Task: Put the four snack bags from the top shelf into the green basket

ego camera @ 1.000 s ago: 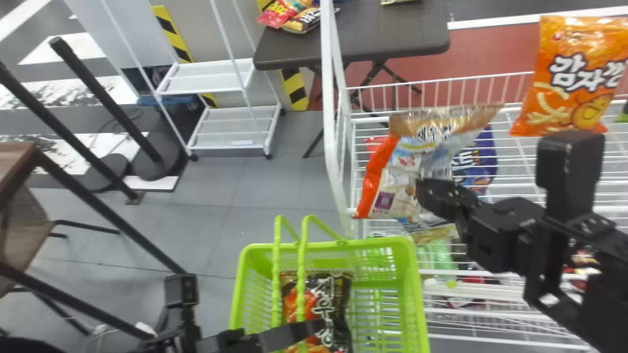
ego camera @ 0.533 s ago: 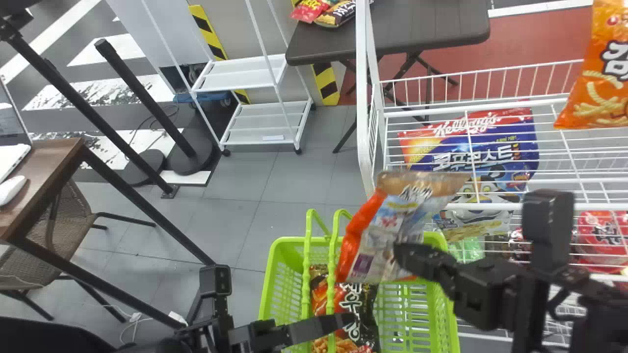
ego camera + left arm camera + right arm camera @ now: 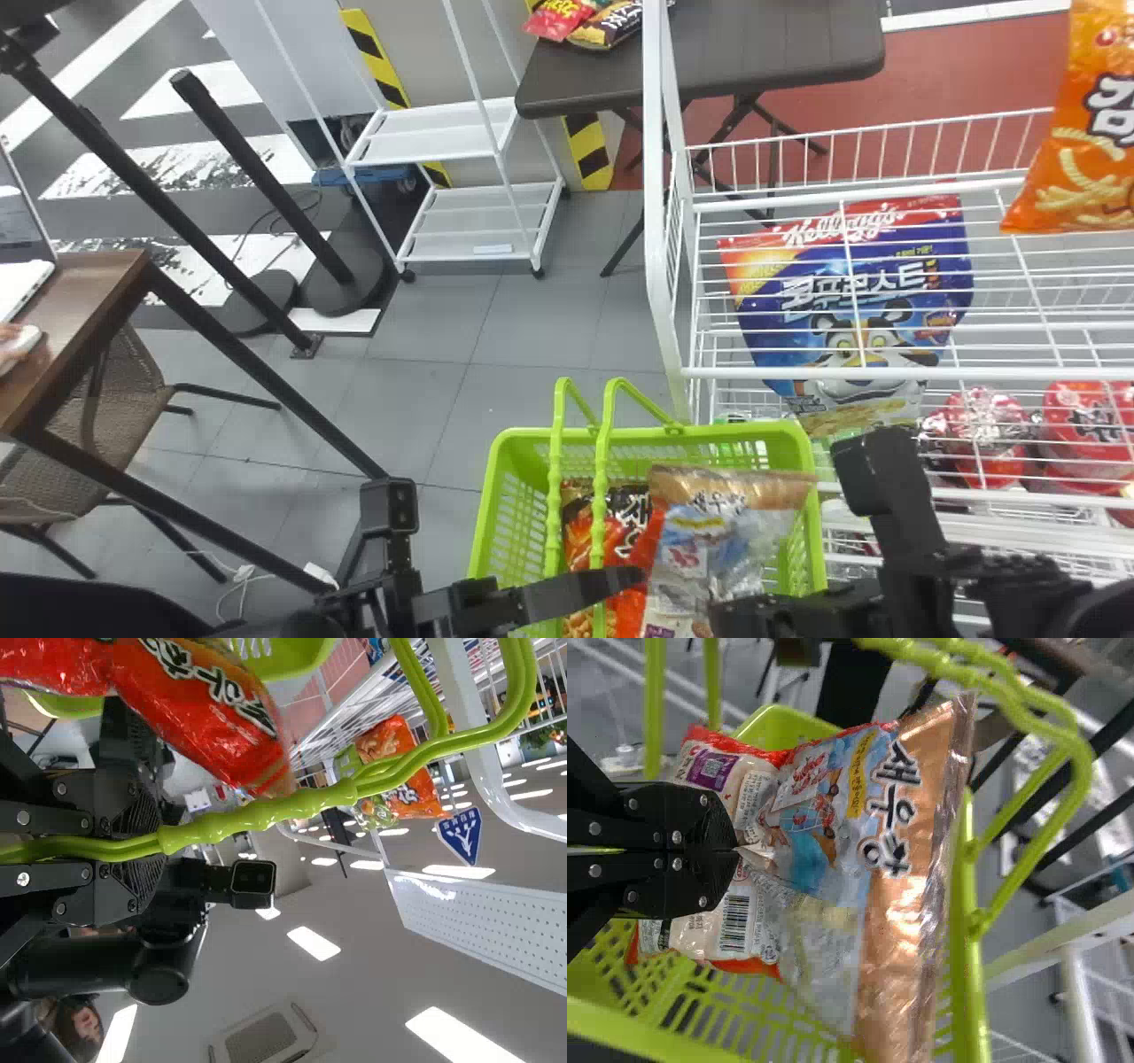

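Open floor (image 3: 443,354) borders the green basket (image 3: 735,432) at left, its raised handles (image 3: 600,496) obstructing sideways passage, a snack bag (image 3: 709,540) occupying much of the right, a white rack (image 3: 656,177) beyond.

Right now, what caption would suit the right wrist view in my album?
The right gripper pinches a copper-and-blue snack bag at the opening of the green basket.

From my right pincer (image 3: 719,611): one snack bag (image 3: 704,540) between its fingers, at the basket's (image 3: 740,433) opening. Second bag (image 3: 578,527) inside, left. Handles (image 3: 599,483) left too, left pincer (image 3: 640,578) on them. Wire rack (image 3: 895,373) ahead and right, cereal pouch (image 3: 797,306) on it. Table (image 3: 753,53) beyond.
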Tool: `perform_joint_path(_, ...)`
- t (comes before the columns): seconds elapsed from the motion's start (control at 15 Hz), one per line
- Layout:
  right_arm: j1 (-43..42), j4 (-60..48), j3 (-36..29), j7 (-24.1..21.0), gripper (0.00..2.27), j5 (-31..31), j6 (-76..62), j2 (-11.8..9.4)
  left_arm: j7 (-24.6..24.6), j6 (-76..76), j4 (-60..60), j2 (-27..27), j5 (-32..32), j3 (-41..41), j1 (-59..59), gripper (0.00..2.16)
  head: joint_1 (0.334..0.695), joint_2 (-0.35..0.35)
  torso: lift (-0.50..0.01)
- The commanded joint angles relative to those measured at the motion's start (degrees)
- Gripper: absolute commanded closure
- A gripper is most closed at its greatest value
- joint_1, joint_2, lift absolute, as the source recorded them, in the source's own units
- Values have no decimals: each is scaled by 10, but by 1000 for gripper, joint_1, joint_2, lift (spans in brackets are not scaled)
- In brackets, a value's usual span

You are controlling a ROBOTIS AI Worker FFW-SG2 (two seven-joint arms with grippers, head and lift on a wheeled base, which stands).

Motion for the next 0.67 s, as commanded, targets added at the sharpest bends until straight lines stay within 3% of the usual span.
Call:
perform_joint_path(0.0, -5, -2, -1, 1, -1, 11, 13, 0, -6, 0, 0, 1, 0, -1, 0, 2148, 695, 350, 0)
perform_joint_path(0.13, -3, -16, -21, 11, 26, 5, -20, -1, -6, 0, -2, 1, 0, -1, 1, 2148, 695, 350, 0)
perform_joint_path(0.33, -10, -54, -99, 6, 60, 8, -52, 0, -6, 0, -2, 1, 0, 2, 4, 2145, 695, 350, 0)
perform_joint_path(0.53, -41, -54, -191, -2, 60, 43, -210, 0, -6, 0, -2, 1, 1, 3, 4, 2148, 695, 350, 0)
perform_joint_path(0.6, -58, -41, -208, -11, 60, 67, -236, 0, -6, 0, -2, 1, 1, 3, 4, 2148, 695, 293, 0)
